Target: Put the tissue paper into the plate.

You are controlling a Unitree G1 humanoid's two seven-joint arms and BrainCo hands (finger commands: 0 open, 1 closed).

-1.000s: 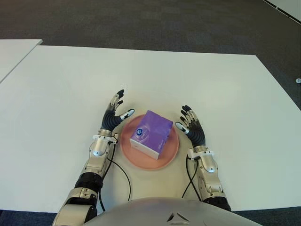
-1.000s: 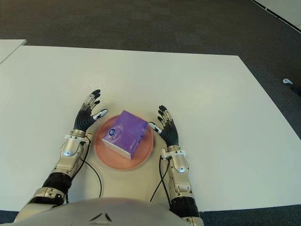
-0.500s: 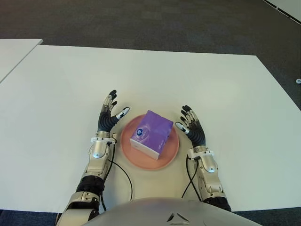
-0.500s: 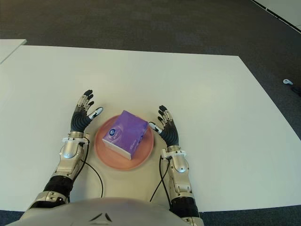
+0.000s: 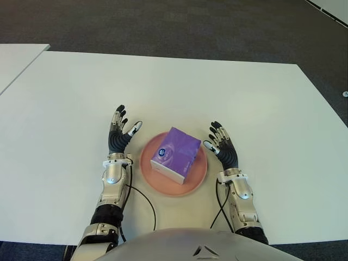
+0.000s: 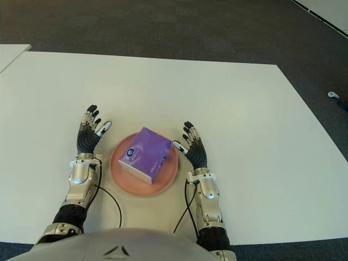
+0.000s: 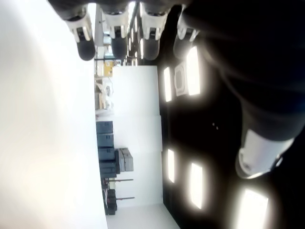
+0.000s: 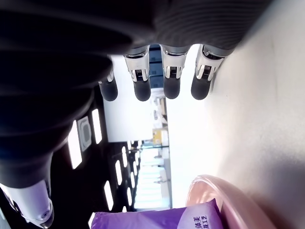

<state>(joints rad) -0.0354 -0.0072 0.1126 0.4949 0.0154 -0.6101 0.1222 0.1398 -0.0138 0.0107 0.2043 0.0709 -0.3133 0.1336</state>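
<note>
Fingers on my left hand point(image 5: 119, 137) are spread and straight, holding nothing; its wrist view shows four fingertips fanned out with only the room beyond them. That hand shows over the white table point(image 5: 65, 103) just to the left of the pink plate point(image 5: 199, 173), apart from its rim, palm turned toward the plate.

My right hand point(image 5: 221, 147) mirrors it on the other side: fingers extended and fanned, empty, close beside the plate's right edge. From its wrist view I see the plate's rim and a corner of the purple pack just past my thumb, with a gap between them and my fingers. I cannot tell whether either hand touches the tabletop.

Between the two hands sits the purple tissue pack point(image 5: 175, 155), a boxy package lying flat inside the plate, turned at an angle to the table edge. It rests within the rim on every side I can see and nothing is propping or gripping it.

Judging by how things lie, the placing itself looks done: the tissue is in the plate and both hands are off it. What is left, as I read it, is only to draw my hands clear and settle them away from the plate without nudging its rim.
</note>
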